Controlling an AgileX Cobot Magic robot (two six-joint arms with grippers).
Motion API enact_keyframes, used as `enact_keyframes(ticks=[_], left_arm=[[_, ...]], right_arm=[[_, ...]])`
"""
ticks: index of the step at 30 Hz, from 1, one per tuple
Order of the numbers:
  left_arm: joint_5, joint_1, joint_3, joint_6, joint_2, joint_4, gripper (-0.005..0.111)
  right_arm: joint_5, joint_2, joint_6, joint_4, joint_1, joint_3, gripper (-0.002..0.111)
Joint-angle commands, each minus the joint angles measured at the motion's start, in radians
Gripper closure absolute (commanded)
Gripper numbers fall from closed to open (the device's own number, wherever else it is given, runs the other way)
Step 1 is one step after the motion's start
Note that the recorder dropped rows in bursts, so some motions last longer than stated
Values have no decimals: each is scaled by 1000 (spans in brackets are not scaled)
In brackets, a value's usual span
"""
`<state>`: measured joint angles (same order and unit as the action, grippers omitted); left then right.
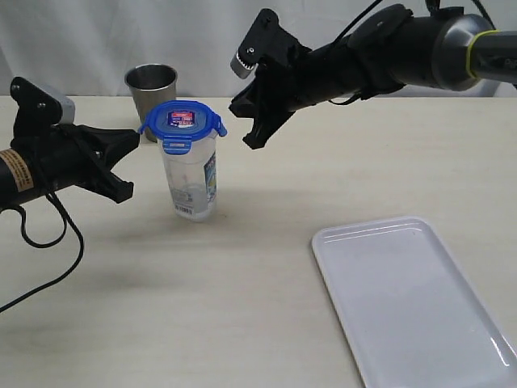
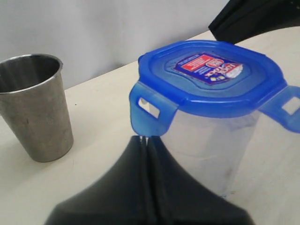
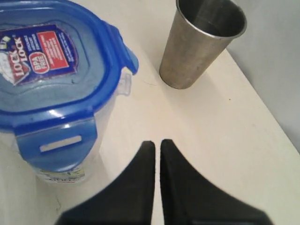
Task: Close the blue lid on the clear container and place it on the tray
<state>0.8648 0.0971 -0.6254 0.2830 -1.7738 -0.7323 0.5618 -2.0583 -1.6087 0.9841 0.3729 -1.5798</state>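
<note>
Pale bench (image 1: 242,283): blue lid (image 1: 182,121) on clear container (image 1: 192,182) near back left (tabs sticking out); left tool (image 2: 146,140), right tool (image 3: 157,143) closed, empty.

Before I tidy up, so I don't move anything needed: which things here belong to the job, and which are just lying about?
Job: lid, container, tray.
Lying about: steel cup.
</note>
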Motion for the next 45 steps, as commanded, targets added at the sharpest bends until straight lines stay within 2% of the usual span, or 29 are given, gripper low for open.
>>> enact_keyframes(ticks=[1,15,22,28,45], left_arm=[[5,9,-7,-3,0,9,107],[4,9,-7,-3,0,9,107],[7,9,-7,-3,0,9,107],[7,9,-7,-3,0,11,107],[3,9,-7,0,0,11,107]], right_arm=[[31,2,-29,32,1,-1,104],[150,2,-52,20,1,-1,104],[150,2,-21,12,1,-1,104],[150,2,78,-82,1,-1,104],[195,50,107,-84,1,-1,104]])
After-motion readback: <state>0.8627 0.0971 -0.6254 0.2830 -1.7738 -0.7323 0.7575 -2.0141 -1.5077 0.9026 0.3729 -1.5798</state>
